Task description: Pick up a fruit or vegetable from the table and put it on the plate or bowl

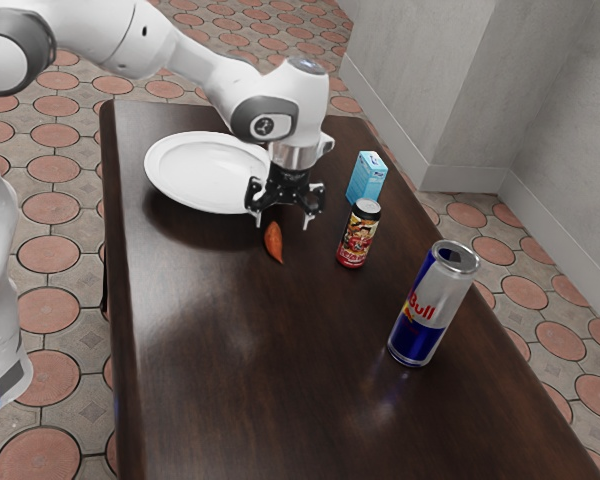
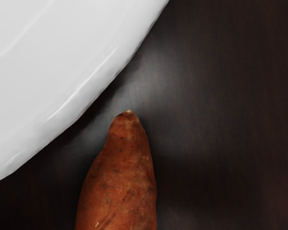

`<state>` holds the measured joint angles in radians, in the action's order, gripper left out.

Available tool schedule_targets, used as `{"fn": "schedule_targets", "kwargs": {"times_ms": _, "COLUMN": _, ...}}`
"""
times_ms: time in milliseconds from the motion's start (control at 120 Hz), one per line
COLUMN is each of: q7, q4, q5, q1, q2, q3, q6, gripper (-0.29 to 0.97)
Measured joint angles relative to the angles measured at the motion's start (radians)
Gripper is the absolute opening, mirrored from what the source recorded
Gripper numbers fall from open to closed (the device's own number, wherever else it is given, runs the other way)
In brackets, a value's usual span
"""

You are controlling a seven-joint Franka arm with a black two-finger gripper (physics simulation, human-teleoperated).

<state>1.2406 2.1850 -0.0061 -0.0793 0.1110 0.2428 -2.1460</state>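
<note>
I am holding my gripper (image 1: pixel 282 221) low over the dark wooden table (image 1: pixel 230 370). Its two black fingers are spread wide and released, gripping nothing. The sweet potato (image 1: pixel 273 242) is lying flat on the tabletop just below my fingertips, with its far end roughly between them. I cannot tell whether either finger is brushing it.

In the wrist view the sweet potato (image 2: pixel 119 184) is showing reddish-brown, mottled skin, and its tapered tip is pointing toward the white plate (image 2: pixel 53 62). The tip and the plate's rim are near each other but apart, with a narrow band of dark table (image 2: pixel 221 96) showing between them.

In the exterior view the white plate (image 1: pixel 202 172) is sitting on the table just beyond my gripper, toward the exterior view's left, and my wrist is covering part of its near rim. The plate is carrying nothing.

Three containers are standing upright toward the exterior view's right:
- A small blue carton (image 1: pixel 366 177) is standing farthest back.
- A short can with a red printed label (image 1: pixel 359 233) is standing just in front of the carton, near the sweet potato but clear of it.
- A tall Red Bull can (image 1: pixel 432 303) is standing well apart from the others, closest to the camera.

My arm is reaching in from the exterior view's upper left and bending down over the plate.
</note>
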Motion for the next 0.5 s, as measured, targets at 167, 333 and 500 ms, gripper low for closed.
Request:
{"fn": "schedule_targets", "kwargs": {"times_ms": 167, "q7": -0.009, "q4": -0.003, "q5": -0.022, "q1": 0.006, "q2": -0.040, "q3": 0.003, "q6": -0.026, "gripper": 0.68}}
{"fn": "schedule_targets", "kwargs": {"times_ms": 333, "q7": -0.017, "q4": -0.004, "q5": -0.035, "q1": 0.003, "q2": -0.061, "q3": 0.005, "q6": -0.053, "gripper": 0.67}}
{"fn": "schedule_targets", "kwargs": {"times_ms": 500, "q7": -0.023, "q4": -0.002, "q5": -0.040, "q1": 0.011, "q2": -0.056, "q3": 0.010, "q6": -0.070, "gripper": 0.67}}
